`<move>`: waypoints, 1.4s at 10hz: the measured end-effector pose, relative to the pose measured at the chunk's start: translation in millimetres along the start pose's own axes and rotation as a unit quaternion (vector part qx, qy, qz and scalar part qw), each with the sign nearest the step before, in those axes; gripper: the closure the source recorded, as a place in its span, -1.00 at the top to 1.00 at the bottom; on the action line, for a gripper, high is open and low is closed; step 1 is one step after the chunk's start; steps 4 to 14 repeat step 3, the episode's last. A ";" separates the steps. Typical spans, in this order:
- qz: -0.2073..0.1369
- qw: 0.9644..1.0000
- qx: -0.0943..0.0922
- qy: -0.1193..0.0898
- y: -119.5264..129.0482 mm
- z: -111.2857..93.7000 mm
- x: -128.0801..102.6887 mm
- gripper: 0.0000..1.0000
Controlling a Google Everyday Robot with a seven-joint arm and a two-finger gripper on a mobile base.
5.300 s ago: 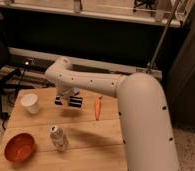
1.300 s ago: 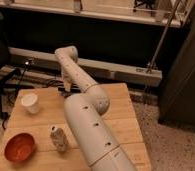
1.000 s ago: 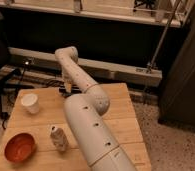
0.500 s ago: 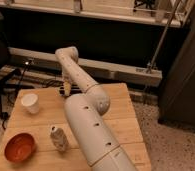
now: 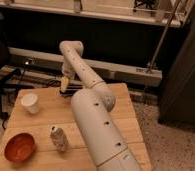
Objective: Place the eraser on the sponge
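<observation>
Gripper low at the counter's far edge, beyond the white cup; grasp state cannot be told; eraser and sponge not visible, probably behind the arm; any release: centre eraser flat over sponge.

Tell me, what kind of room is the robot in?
Probably a robot lab or workshop: a plain wooden table holds things like a white cup and a red bowl, cables trail behind it, and the gripper hangs over the table's far edge.

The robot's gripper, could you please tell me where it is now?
In the camera view, the gripper hangs at the light wooden table's far edge, beyond the small white cup.
</observation>
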 end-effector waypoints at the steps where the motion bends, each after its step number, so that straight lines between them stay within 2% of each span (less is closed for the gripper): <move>1: -0.001 1.000 0.003 0.003 -1.4 -6.9 -5.3 0.60; 2: 0.000 1.000 0.004 0.005 -0.5 -11.3 -10.7 0.60; 14: -0.001 1.000 0.004 0.005 -1.2 -10.5 -9.9 0.60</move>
